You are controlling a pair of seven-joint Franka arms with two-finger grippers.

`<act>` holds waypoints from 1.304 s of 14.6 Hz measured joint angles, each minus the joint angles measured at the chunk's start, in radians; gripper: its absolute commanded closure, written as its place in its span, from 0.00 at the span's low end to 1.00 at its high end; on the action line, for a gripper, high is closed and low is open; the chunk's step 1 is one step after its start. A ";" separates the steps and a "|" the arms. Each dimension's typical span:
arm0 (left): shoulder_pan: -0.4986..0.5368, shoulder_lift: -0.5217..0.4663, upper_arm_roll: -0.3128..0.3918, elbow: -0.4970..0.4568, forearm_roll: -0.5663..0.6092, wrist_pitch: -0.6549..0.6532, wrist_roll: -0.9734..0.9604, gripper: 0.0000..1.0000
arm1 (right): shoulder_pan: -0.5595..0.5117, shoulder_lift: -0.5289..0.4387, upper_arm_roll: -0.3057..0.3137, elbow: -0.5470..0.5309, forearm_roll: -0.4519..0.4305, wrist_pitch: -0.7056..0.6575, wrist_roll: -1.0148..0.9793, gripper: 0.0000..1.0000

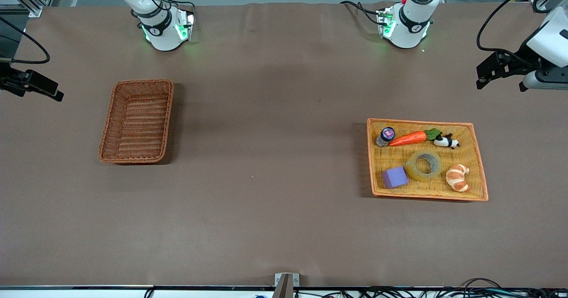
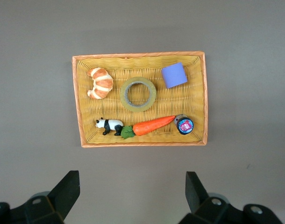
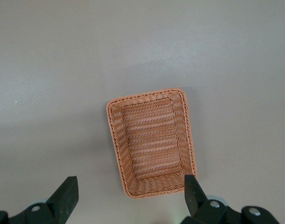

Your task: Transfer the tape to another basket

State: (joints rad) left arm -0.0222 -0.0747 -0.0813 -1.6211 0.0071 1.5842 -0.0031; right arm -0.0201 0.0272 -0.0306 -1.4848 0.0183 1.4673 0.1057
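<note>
The tape [image 1: 410, 167] is a yellowish ring lying flat in the orange-yellow woven tray [image 1: 478, 164], between a purple block and a croissant. In the left wrist view the tape [image 2: 123, 94] lies in the tray's middle. The reddish-brown wicker basket [image 1: 111, 125] stands empty toward the right arm's end. It also shows in the right wrist view [image 3: 152, 142]. My left gripper [image 1: 481, 77] [image 2: 132, 186] is open and empty, high above the table beside the tray. My right gripper [image 1: 53, 91] [image 3: 131, 189] is open and empty, high up beside the basket.
The tray also holds a purple block [image 1: 394, 176], a croissant [image 1: 458, 177], a carrot [image 1: 410, 138], a small panda figure [image 1: 446, 141] and a small bottle [image 1: 385, 136]. The table between tray and basket is bare.
</note>
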 measured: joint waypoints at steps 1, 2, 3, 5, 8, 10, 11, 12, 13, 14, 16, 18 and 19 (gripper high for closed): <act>0.000 0.001 0.000 0.000 0.000 0.000 0.000 0.00 | 0.000 0.000 0.000 0.000 0.000 0.000 0.000 0.00; 0.000 0.002 0.000 0.000 -0.001 0.001 0.000 0.00 | 0.000 0.000 0.000 0.000 0.000 0.000 0.000 0.00; 0.000 0.002 0.001 0.001 -0.001 0.001 0.000 0.00 | 0.000 0.000 0.000 0.000 0.000 0.000 0.000 0.00; 0.000 0.011 0.001 0.018 -0.001 0.004 0.000 0.00 | 0.000 0.000 0.000 0.000 0.000 0.000 0.000 0.00; 0.003 0.075 0.004 0.096 0.000 0.007 0.001 0.00 | 0.000 0.000 0.000 0.000 0.000 0.000 0.000 0.00; 0.009 0.123 0.006 0.135 0.000 0.008 0.003 0.00 | 0.000 0.000 0.000 0.000 0.000 0.000 0.000 0.00; 0.012 0.139 0.007 0.147 0.000 0.008 0.003 0.00 | 0.000 0.000 0.000 0.000 0.000 0.000 0.000 0.00; 0.014 0.148 0.009 0.152 0.000 0.007 0.003 0.00 | 0.000 0.000 0.000 0.000 0.000 0.000 0.000 0.00; 0.016 0.152 0.009 0.153 0.000 0.004 0.003 0.00 | 0.000 0.000 0.000 0.000 0.000 0.000 0.000 0.00; 0.018 0.157 0.009 0.152 0.000 0.001 0.002 0.00 | 0.000 0.000 0.000 0.000 0.000 0.000 0.000 0.00; 0.018 0.169 0.009 0.152 0.000 0.001 0.001 0.00 | 0.000 0.000 0.000 0.000 0.000 0.000 0.000 0.00; 0.018 0.186 0.009 0.152 0.000 0.003 0.001 0.00 | 0.000 0.000 0.000 0.000 0.000 0.000 0.000 0.00; 0.018 0.200 0.009 0.152 0.000 0.011 0.001 0.00 | 0.000 0.000 0.000 0.000 0.000 0.000 0.000 0.00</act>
State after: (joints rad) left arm -0.0039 0.1251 -0.0721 -1.4691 0.0067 1.5950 -0.0022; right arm -0.0201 0.0273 -0.0309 -1.4850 0.0183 1.4673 0.1057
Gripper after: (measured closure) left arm 0.000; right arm 0.000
